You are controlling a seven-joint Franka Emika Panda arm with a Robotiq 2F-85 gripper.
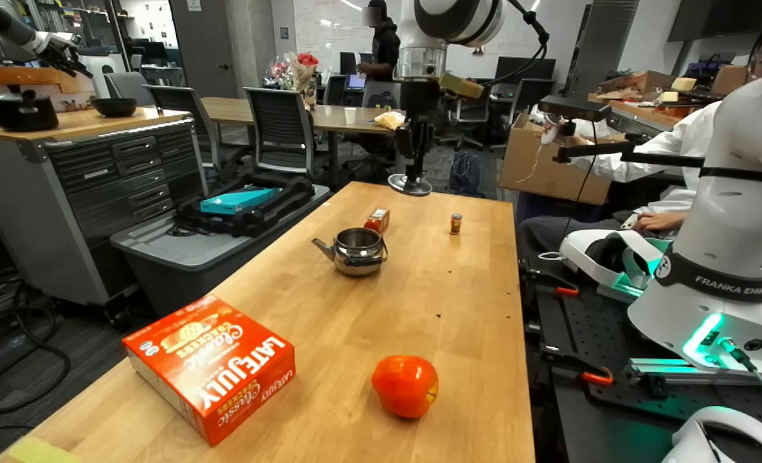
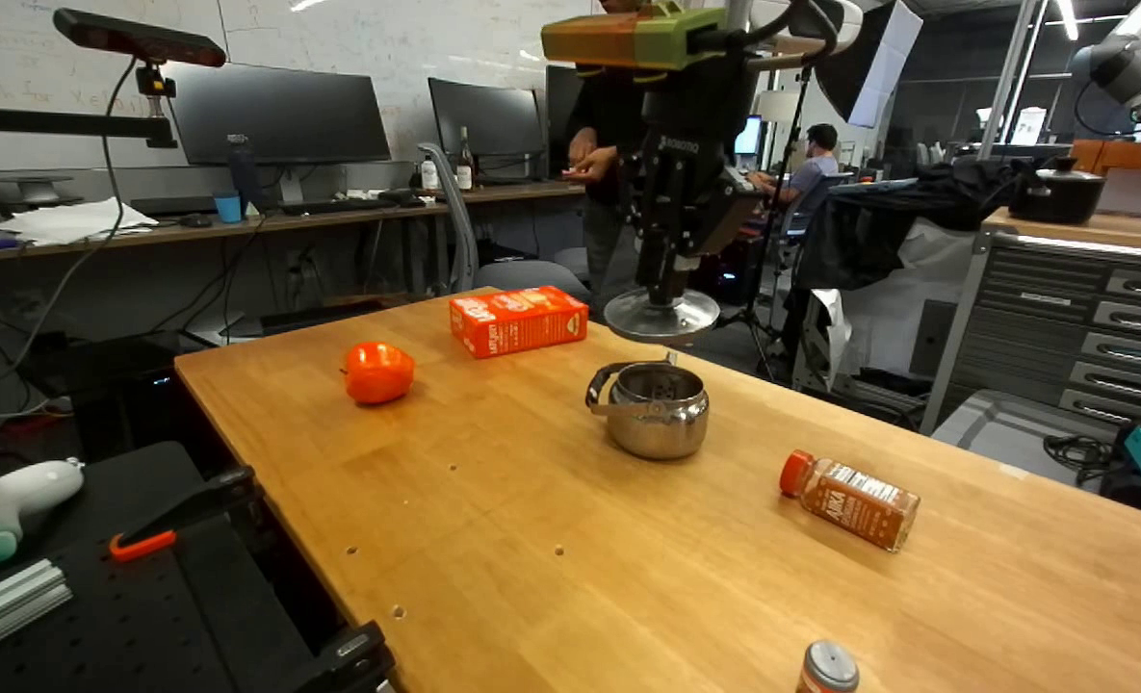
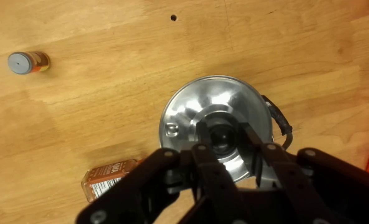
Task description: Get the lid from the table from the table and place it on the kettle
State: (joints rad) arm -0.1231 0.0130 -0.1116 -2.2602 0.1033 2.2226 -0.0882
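The lid is a flat round silvery disc with a dark knob, held level in the air in both exterior views [image 1: 409, 185] [image 2: 649, 323]. My gripper [image 1: 413, 168] [image 2: 668, 279] points down and is shut on the knob; the wrist view shows its fingers [image 3: 223, 130] on both sides of the knob, with the lid [image 3: 187, 105] below. The small steel kettle [image 1: 357, 254] [image 2: 661, 428] stands upright and uncovered on the wooden table [image 1: 458, 308] [image 2: 493, 520]. The lid is above the kettle and apart from it. In the wrist view it hides most of the kettle, leaving its dark handle [image 3: 277, 115] visible.
An orange spice bottle [image 1: 378, 220] [image 2: 857, 500] [image 3: 108, 177] lies near the kettle. A small jar [image 1: 456, 224] [image 2: 828, 667] [image 3: 28, 63] stands on the table. A red cracker box [image 1: 210, 363] [image 2: 519, 321] and a red-orange fruit [image 1: 405, 386] [image 2: 378, 372] are farther along the table.
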